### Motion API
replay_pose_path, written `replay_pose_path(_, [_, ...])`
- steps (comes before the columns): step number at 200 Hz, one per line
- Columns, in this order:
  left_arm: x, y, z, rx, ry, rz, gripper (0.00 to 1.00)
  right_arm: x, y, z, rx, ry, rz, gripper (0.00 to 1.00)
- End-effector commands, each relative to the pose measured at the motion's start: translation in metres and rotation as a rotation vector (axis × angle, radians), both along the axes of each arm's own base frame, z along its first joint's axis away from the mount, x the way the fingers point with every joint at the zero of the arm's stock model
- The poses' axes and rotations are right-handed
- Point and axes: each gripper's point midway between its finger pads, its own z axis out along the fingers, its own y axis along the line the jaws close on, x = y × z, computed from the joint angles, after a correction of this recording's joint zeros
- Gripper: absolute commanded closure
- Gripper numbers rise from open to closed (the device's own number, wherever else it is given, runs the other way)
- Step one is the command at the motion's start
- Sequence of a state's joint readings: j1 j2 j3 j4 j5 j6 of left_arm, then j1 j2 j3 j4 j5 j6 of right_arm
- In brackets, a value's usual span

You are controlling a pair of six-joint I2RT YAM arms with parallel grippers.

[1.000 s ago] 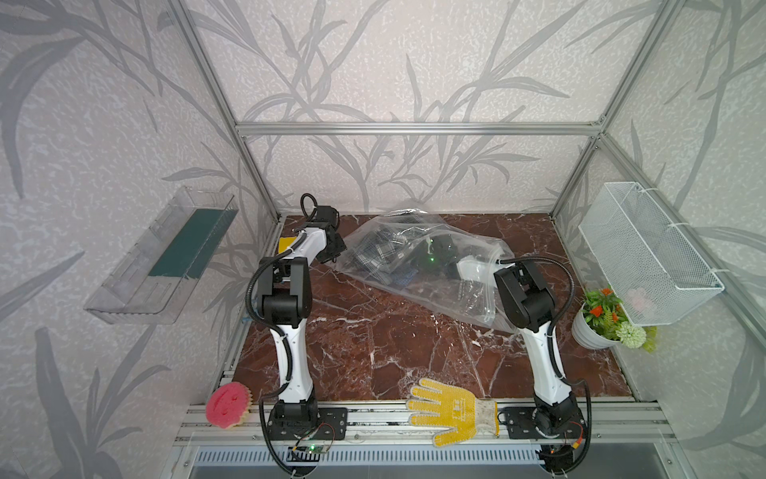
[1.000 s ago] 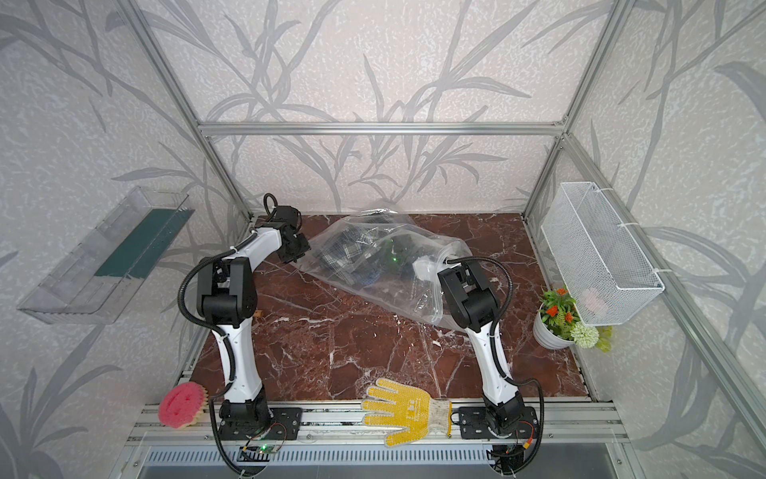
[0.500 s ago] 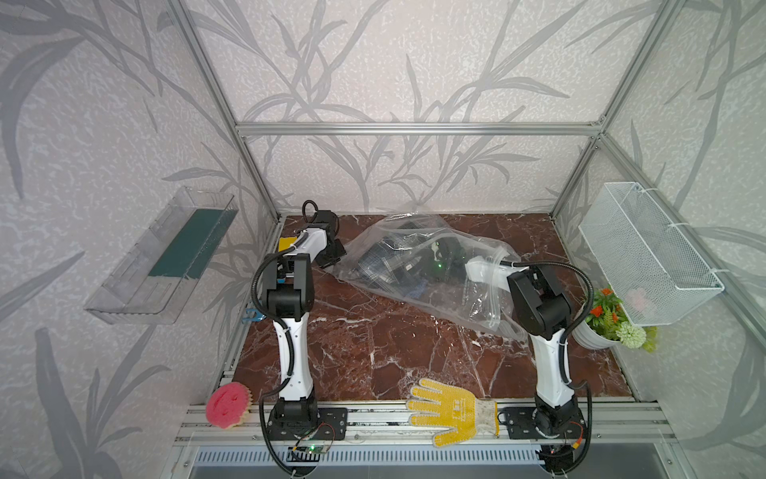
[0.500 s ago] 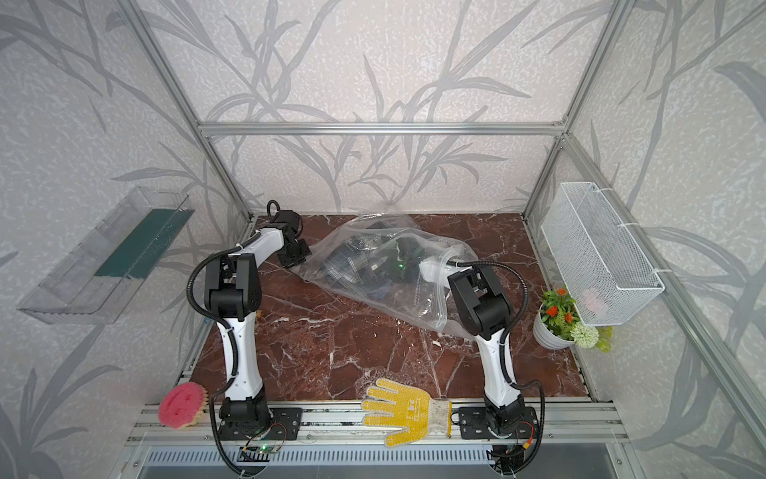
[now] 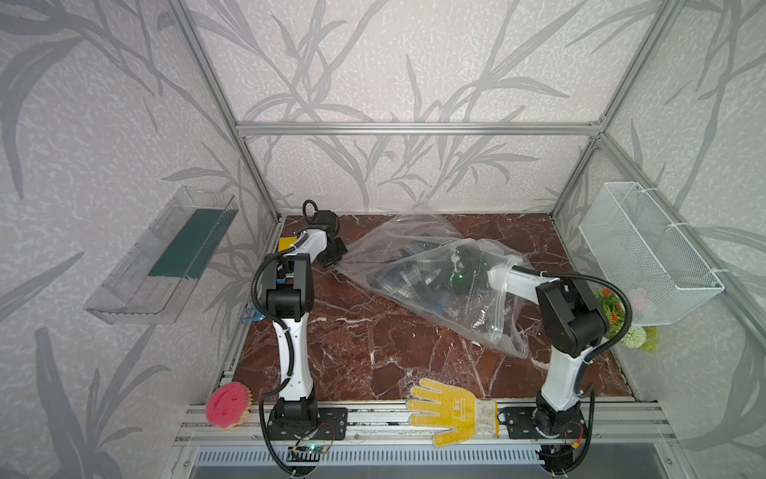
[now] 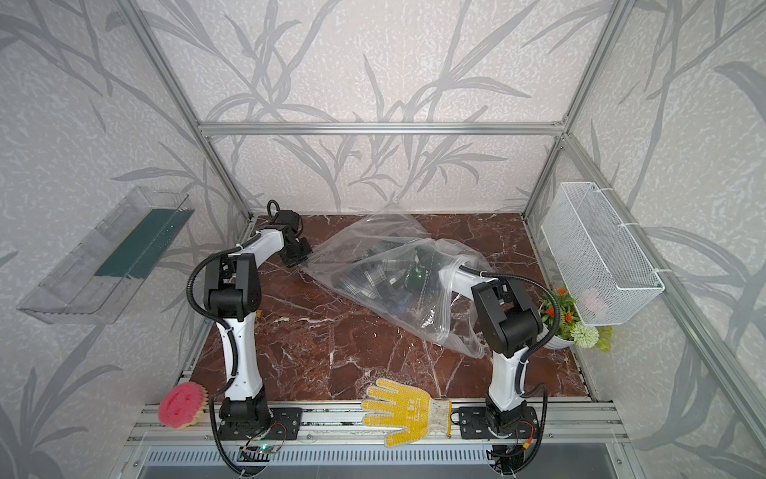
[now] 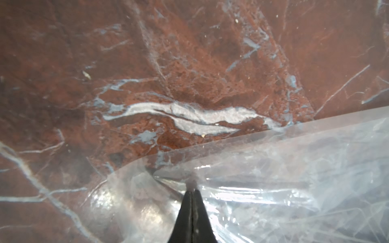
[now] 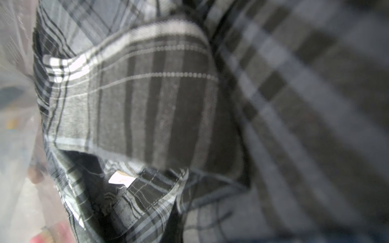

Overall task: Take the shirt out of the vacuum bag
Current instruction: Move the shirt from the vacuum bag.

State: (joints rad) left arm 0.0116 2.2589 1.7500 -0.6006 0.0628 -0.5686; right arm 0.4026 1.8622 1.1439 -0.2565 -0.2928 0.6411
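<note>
the left gripper [image 7: 192, 190] has its jaws pressed fully together, and they pinch a thin fold at the far-left corner of the vacuum bag [image 5: 398, 236]. the plastic is drawn tight from that corner. the right gripper [image 5: 445, 280] is deep inside the bag, and its arm passes in through the open mouth on the right side. its jaws are closed, but i cannot tell if they have cloth between them, because the right wrist view shows only checked fabric very close. the shirt [image 8: 151, 101], grey and black plaid, lies inside the bag on the far middle part of the marble table [image 5: 373, 352]. on the right wall hangs a white wire basket [image 5: 646, 249] with something pale pink in it. on the left wall a clear tray [image 5: 136, 286] holds a dark green piece [image 5: 190, 242].
</note>
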Motion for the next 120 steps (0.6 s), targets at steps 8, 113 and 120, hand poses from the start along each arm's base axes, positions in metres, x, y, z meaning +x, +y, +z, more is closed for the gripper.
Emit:
replay_pose_path(8, [-0.025,0.004,-0.036,-0.012,0.116,0.025,1.0,-0.036,-0.044,0.008,-0.097,0.04,-0.007,1.0])
replay_pose_path(113, [-0.024,0.002,-0.037,-0.024,0.11,0.013,1.0,-0.133,-0.146,0.02,-0.161,0.127,-0.312,1.0])
replay_pose_path(120, [-0.024,0.002,-0.036,-0.026,0.109,0.012,1.0,-0.14,-0.15,0.019,-0.158,0.132,-0.339,1.0])
